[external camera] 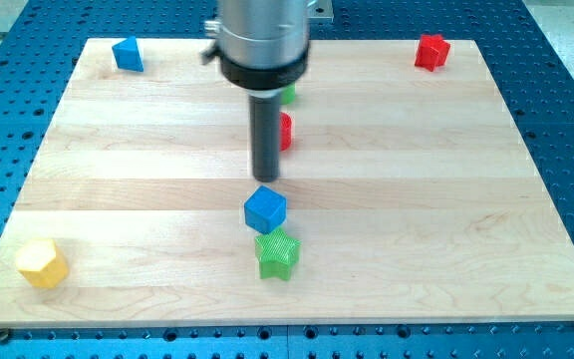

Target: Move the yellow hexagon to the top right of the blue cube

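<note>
My tip (266, 179) hangs just above the blue cube (265, 208) toward the view's top, apart from it by a thin strip of bare wood; it is a plain rod, so it grips nothing and touches no block here. The blue cube is the landmark: a green star (276, 253) sits touching or nearly touching its lower edge, a red block (285, 131) stands above it, half hidden behind the rod, and a green block (288, 95) peeks out higher still, shape unclear, perhaps because the arm covers it.

The yellow hexagon (42, 263) lies far to the cube's left and a little below it, near the board's (446, 199) lower left corner, well apart from my tip. Since I can only push, I judge the tip must travel round to the hexagon's far left side first, then shove it rightward past the cube.

2 more blocks, another blue block (127, 54) and a red one (430, 51), sit at the board's top corners, out of the likely path
</note>
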{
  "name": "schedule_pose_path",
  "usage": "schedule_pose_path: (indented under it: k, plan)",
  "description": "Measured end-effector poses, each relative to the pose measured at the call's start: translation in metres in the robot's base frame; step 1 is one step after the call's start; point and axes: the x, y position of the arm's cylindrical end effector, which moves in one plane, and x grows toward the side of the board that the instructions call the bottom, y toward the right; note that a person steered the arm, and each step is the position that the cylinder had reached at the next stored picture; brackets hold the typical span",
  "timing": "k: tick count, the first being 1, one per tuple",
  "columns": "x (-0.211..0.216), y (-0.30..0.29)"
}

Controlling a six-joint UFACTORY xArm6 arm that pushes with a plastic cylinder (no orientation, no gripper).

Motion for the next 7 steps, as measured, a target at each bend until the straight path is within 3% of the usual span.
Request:
schedule_pose_path:
  k: [1,3,5,6,7]
  plan:
    - [0.034,0.005]
    - [0.035,-0.014]
    - [0.049,-0.206]
    - [0.127,-0.263]
    - [0.157,-0.238]
